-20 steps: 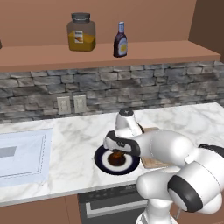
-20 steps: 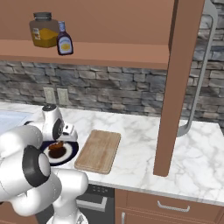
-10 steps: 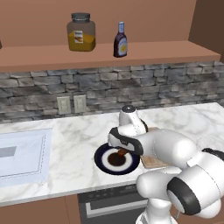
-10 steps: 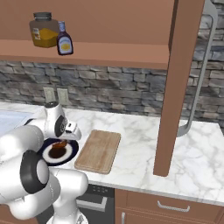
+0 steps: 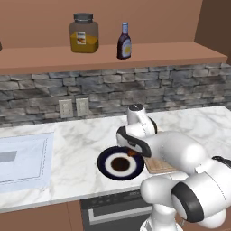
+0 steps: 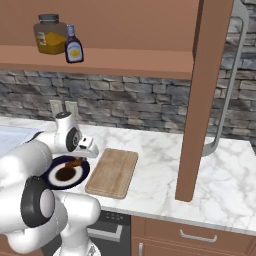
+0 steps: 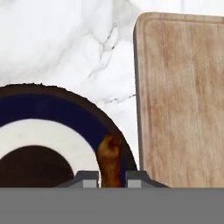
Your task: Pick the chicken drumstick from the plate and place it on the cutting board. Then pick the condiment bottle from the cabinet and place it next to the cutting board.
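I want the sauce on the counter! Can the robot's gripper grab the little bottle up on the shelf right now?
Probably not yet: the gripper is shut on the chicken drumstick over the plate. The condiment bottle itself stands unblocked on the cabinet.

The white arm bends low over the plate (image 5: pixel 108 168), its wrist turned down above the plate's right edge. The gripper (image 7: pixel 111 176) hangs just above that rim with its 2 fingers (image 7: pixel 87 178) closed on the chicken drumstick (image 7: pixel 110 158), clear of the plate.

plate (image 6: pixel 75 175) left of cutting board (image 6: pixel 114 172), bottle (image 5: pixel 124 41) on shelf (image 5: pixel 149 53)
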Robot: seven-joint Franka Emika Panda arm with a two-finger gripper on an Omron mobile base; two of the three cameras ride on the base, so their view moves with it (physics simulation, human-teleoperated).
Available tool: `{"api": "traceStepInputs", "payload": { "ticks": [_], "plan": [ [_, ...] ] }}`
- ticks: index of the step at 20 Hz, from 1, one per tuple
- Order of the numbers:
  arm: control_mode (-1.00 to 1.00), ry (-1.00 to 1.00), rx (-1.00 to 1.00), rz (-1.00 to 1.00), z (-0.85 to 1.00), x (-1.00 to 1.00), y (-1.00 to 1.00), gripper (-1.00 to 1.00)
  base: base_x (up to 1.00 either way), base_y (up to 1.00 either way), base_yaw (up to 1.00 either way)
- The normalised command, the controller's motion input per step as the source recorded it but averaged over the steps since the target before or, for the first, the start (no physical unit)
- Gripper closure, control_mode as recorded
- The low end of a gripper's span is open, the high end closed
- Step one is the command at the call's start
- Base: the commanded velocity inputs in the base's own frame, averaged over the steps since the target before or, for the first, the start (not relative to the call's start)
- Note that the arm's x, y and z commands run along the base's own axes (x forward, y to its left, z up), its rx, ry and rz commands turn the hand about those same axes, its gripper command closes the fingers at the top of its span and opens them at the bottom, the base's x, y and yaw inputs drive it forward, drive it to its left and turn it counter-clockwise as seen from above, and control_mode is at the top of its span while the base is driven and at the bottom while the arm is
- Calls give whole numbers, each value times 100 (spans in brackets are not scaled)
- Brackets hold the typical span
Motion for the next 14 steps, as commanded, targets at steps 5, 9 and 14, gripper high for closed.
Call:
{"api": "traceStepInputs", "payload": {
  "ticks": [5, 9, 14],
  "plan": [
    [-100, 0, -1, -3, 6, 0, -32, 100, 0, 0, 0],
    [-100, 0, 0, -3, 2, 0, -33, 100, 0, 0, 0],
    [-100, 0, 0, -2, 1, 0, -32, 100, 0, 0, 0]
  ]
}}
